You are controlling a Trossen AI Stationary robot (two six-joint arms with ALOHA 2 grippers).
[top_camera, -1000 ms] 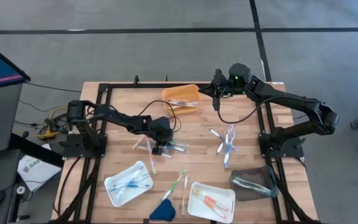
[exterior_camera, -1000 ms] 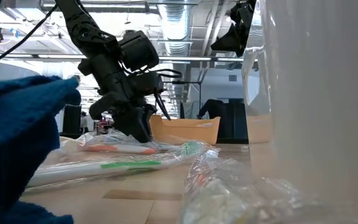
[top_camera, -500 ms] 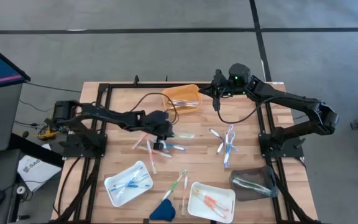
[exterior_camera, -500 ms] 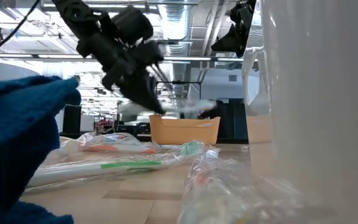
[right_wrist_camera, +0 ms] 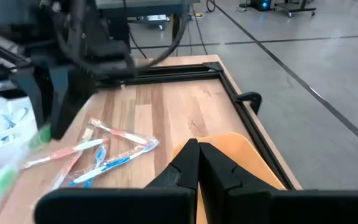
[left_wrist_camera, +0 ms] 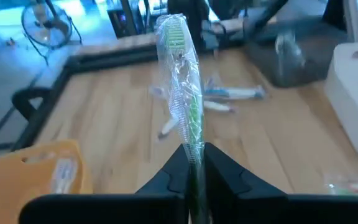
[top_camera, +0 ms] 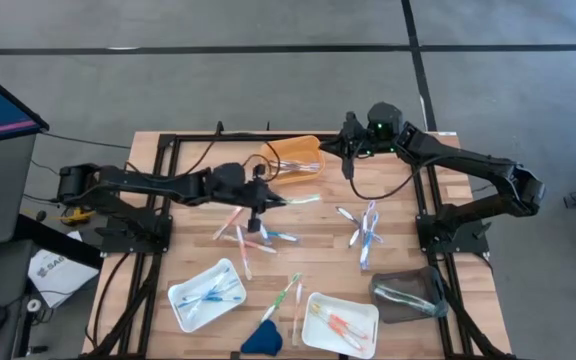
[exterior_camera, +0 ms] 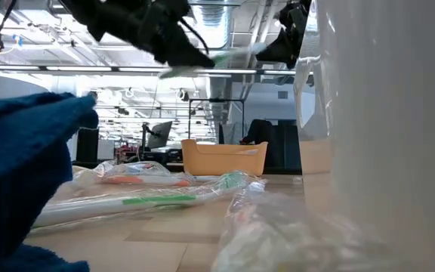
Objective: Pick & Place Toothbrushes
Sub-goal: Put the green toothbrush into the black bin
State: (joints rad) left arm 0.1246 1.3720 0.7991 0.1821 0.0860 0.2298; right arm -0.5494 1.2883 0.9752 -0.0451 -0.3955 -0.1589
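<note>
Left gripper (top_camera: 259, 199) clamps wrapped green toothbrush (left_wrist_camera: 184, 93); brush juts straight ahead beyond fingertips.

Bare wood mid-table (top_camera: 318, 225), between the left toothbrush pile (top_camera: 243, 235) and the right pile (top_camera: 365, 228), is open. The left arm (top_camera: 158, 183) lies across the left side, its gripper (top_camera: 265, 198) clamping a wrapped green toothbrush (top_camera: 298, 199) just off the orange tray (top_camera: 293, 157). The right gripper (top_camera: 348, 150), closed, hangs beside that tray's far end. White trays (top_camera: 206, 294) (top_camera: 340, 322), a grey tray (top_camera: 408, 296) and a blue wedge (top_camera: 261, 338) crowd the near edge.
</note>
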